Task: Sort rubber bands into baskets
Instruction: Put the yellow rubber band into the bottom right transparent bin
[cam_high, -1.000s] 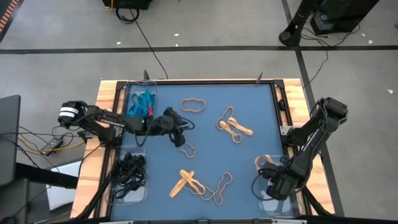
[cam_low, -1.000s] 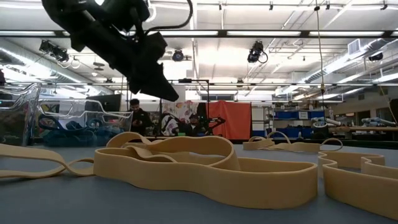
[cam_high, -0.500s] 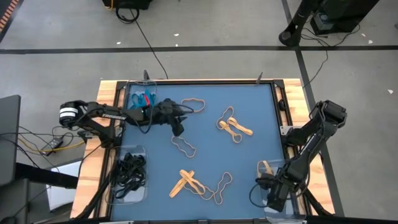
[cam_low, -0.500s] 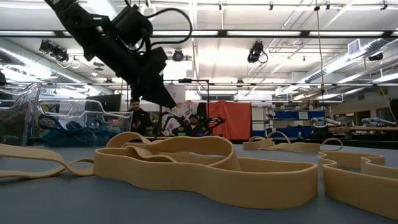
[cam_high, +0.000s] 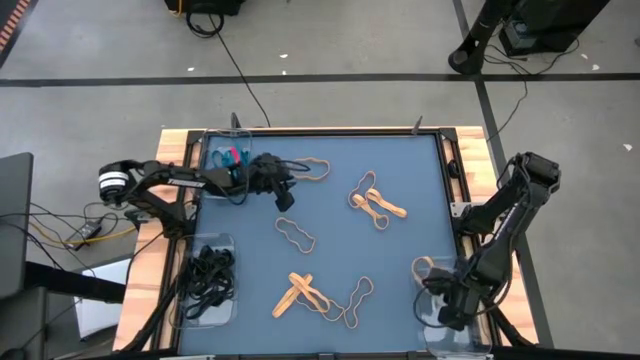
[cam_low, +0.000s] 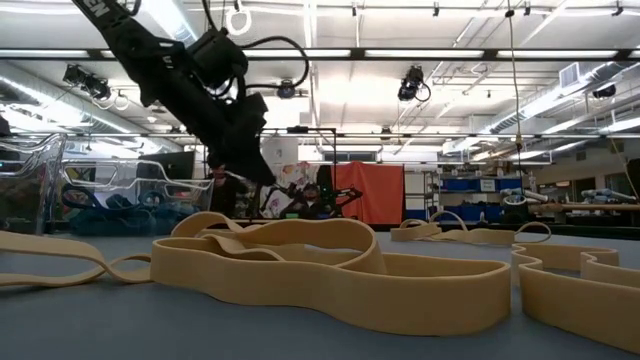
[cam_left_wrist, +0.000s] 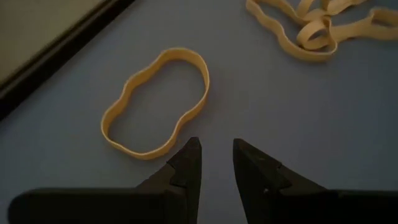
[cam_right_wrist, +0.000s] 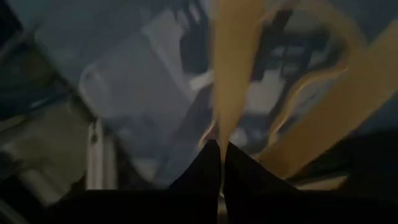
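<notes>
Two claws at work. Left claw (cam_left_wrist: 216, 163), fingers slightly apart and empty, hovers beside a tan band (cam_left_wrist: 157, 102) lying flat on the worktop (cam_high: 400, 170): light, limp (pinch one strand). Right claw (cam_right_wrist: 219, 155) is clamped on another band (cam_right_wrist: 231, 74) over the basket (cam_high: 432, 322).

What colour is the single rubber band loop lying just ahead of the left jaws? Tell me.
Tan-orange rubber band loop; the left wrist view shows it best.
</notes>
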